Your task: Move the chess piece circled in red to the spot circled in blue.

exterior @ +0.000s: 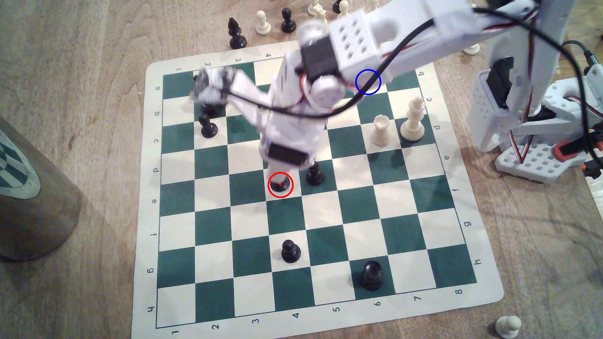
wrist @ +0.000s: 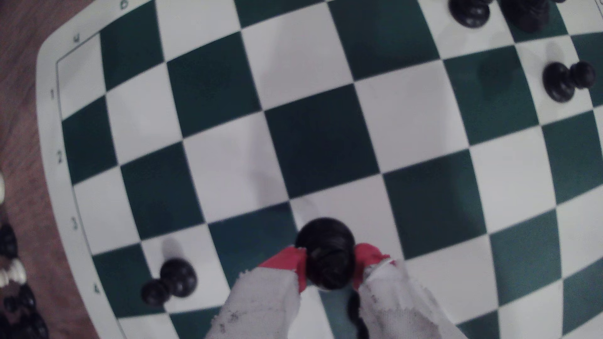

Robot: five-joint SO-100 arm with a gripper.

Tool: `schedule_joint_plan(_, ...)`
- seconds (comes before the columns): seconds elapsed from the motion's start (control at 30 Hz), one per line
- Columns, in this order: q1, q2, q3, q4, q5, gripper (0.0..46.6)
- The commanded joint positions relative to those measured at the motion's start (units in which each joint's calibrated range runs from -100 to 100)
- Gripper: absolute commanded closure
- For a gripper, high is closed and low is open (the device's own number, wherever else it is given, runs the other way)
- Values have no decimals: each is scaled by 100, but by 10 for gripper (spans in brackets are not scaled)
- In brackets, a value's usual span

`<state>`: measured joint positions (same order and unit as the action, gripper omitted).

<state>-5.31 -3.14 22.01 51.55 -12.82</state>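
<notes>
While the arm hides it outside, jaws clamp the bishop (wrist: 327,257) at the wrist.

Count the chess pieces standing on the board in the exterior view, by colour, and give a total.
Black pieces: 6, counting the red-circled piece gripped by the end effector and one half hidden under the arm.
White pieces: 2
Total: 8, though the arm may hide more.

A black pawn (exterior: 315,174) stands just beside the held bishop (exterior: 280,184). Toward the board's (exterior: 470,293) near edge, the squares are free except for one pawn (exterior: 290,251) and a rook (exterior: 372,275).
</notes>
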Motion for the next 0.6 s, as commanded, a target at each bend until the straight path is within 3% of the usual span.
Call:
schedule_joint_plan(0.0, 152, -1502, -424, 406, 49, 464)
schedule_joint_plan(0.27, 660, -2521, -25, 1192, 215, 464)
schedule_joint_plan(0.57, 1810, -3234, 1127, 1044, 459, 464)
